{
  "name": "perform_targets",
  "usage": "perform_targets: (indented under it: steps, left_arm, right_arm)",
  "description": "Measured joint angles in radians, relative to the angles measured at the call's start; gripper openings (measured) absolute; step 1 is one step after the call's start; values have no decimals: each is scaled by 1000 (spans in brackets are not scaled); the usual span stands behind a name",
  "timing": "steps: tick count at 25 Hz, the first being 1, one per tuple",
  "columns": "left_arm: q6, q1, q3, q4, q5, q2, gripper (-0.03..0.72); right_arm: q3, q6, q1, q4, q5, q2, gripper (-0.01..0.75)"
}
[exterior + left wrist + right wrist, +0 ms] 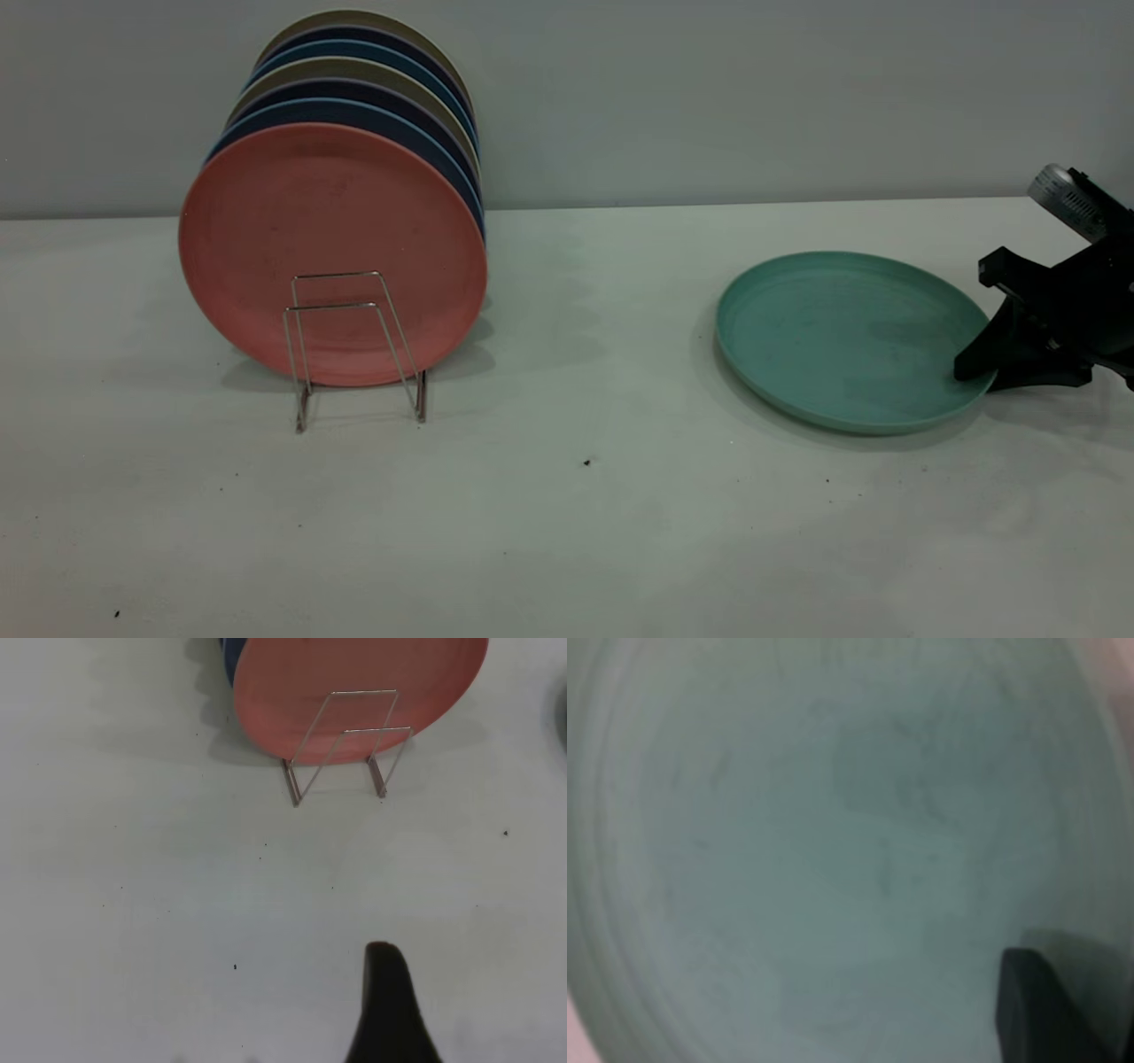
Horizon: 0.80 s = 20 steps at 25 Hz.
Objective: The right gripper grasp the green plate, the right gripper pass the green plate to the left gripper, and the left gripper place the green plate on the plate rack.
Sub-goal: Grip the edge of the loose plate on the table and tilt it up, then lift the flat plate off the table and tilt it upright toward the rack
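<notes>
The right pincer (979,368) is closing on the right rim of the green plate (842,337) lying flat on the desk (567,514).

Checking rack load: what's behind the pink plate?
Behind the pink plate in the plate rack stand more plates on edge: dark blue and olive-tan rims show above it. Their lower parts and the rack's rear loops are covered.

We see the right pincer (979,372) as matte black, with tapered wedge-shaped fingers on a blocky black body. A silver ribbed part (1067,199) sits behind it. The left pincer (390,1010) shows one dark, rounded finger.
</notes>
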Motion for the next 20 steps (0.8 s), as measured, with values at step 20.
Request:
perform_targets:
  steps: [20]
  left_arm:
    - [289, 0, 0, -350, -99, 358, 522]
  right_arm:
    - [0, -6, 41, -202, 120, -182, 11]
